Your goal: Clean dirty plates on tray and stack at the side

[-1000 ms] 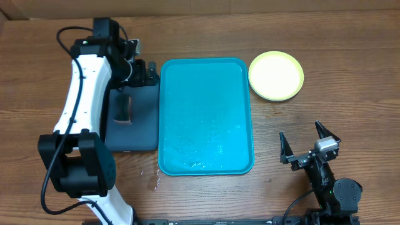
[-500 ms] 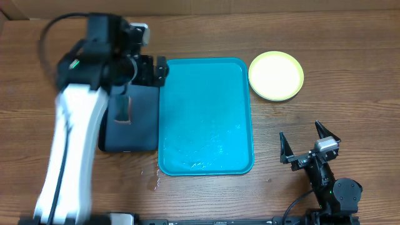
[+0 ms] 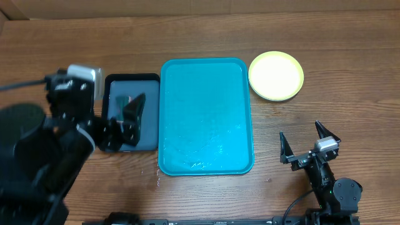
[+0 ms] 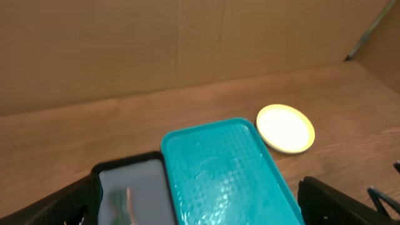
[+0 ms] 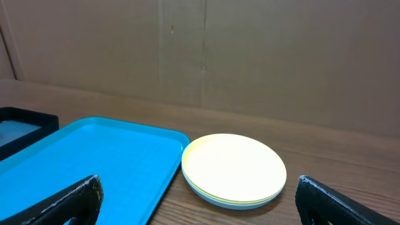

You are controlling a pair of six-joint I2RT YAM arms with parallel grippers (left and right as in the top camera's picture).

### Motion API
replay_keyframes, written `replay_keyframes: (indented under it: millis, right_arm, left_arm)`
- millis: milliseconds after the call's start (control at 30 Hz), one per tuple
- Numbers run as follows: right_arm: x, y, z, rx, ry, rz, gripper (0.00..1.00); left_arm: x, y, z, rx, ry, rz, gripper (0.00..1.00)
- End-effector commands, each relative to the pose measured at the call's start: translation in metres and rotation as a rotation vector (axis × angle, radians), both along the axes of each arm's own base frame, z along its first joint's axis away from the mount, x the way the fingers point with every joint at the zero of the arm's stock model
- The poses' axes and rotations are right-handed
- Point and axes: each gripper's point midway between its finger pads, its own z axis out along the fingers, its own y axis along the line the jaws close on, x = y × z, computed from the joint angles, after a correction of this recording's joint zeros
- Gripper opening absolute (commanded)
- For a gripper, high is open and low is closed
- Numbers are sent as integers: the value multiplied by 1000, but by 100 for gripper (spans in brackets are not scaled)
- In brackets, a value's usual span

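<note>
Left pincer (image 4: pixel 200 184): released, jaws fully spread, grasping nothing. In the overhead view my left arm is blurred at the left of the bench (image 3: pixel 350 56), next to the dark tray (image 3: pixel 149 128).

Right pincer (image 3: pixel 301 134): released, jaws spread, empty, above bare bench near the front right edge.

The tray (image 3: pixel 206 115): centre of the bench, nothing on it, surface glistening.

The plates (image 3: pixel 276 75): stacked on the bench just beside the tray's far right corner, with a pale yellow-green plate on top.
</note>
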Motion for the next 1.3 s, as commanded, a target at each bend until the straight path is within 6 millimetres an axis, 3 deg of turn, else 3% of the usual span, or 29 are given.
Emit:
replay_keyframes:
  millis: [0, 167, 333, 400, 533, 633, 767, 1033, 1267]
  right_arm:
    - [0, 2, -2, -7, -7, 7, 100]
    - [0, 2, -2, -7, -7, 7, 100]
    - [0, 2, -2, -7, -7, 7, 100]
    - [0, 2, -2, -7, -7, 7, 100]
    - [0, 2, -2, -7, -7, 7, 100]
    - [0, 2, -2, -7, -7, 7, 100]
    - [0, 2, -2, -7, -7, 7, 100]
    - [0, 2, -2, -7, -7, 7, 100]
    - [0, 2, -2, -7, -7, 7, 100]
  left_arm:
    - [-12, 7, -5, 24, 4, 27, 100]
    - [-32, 9, -30, 28, 28, 27, 100]
    - [-53, 11, -74, 29, 41, 28, 100]
    - [-55, 13, -88, 27, 10, 36, 100]
    - [-53, 16, -99, 14, -93, 55, 100]
    - [-49, 18, -97, -8, -217, 75, 100]
    - [-48, 21, -77, -22, -447, 87, 100]
    - [-74, 23, -38, -40, -908, 92, 100]
    - [-71, 23, -35, -49, -1133, 88, 100]
